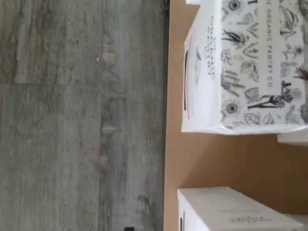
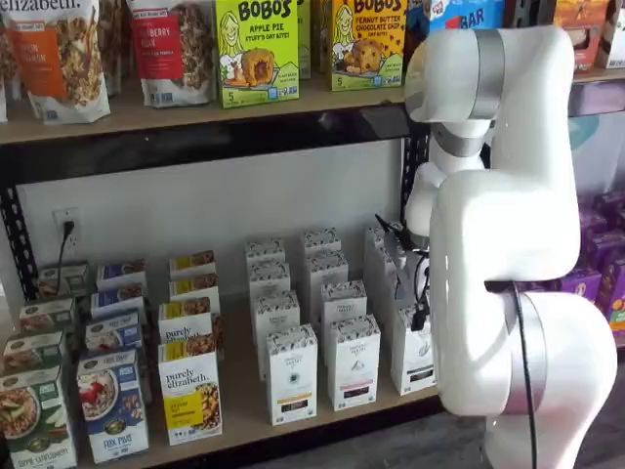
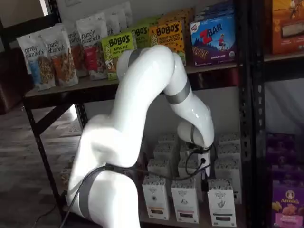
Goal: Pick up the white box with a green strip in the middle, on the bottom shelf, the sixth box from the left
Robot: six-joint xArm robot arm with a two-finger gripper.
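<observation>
The white box [image 2: 414, 350] stands upright on the bottom shelf [image 2: 244, 391], long axis vertical, its narrow printed face turned out toward the shelf's front edge. It is the front box of the rightmost white row, just beside the arm [image 2: 508, 244], with a like white carton [image 2: 353, 361] next to it on the side away from the arm. In a shelf view the same box [image 3: 221, 202] stands at the front of the shelf, to the right of two similar cartons.

The wrist view looks down on the neighbouring carton's speckled botanical top [image 1: 262, 62] and pale front face, with shelf board beyond it, another white carton [image 1: 226, 209] nearby, and grey plank floor [image 1: 82, 115] past the shelf's edge.

The gripper [image 3: 202, 164] hangs at the arm's end among cables, close above and just behind the box in a shelf view, not touching it. Its fingers are mostly hidden; they appear spread wide, with nothing between them.
</observation>
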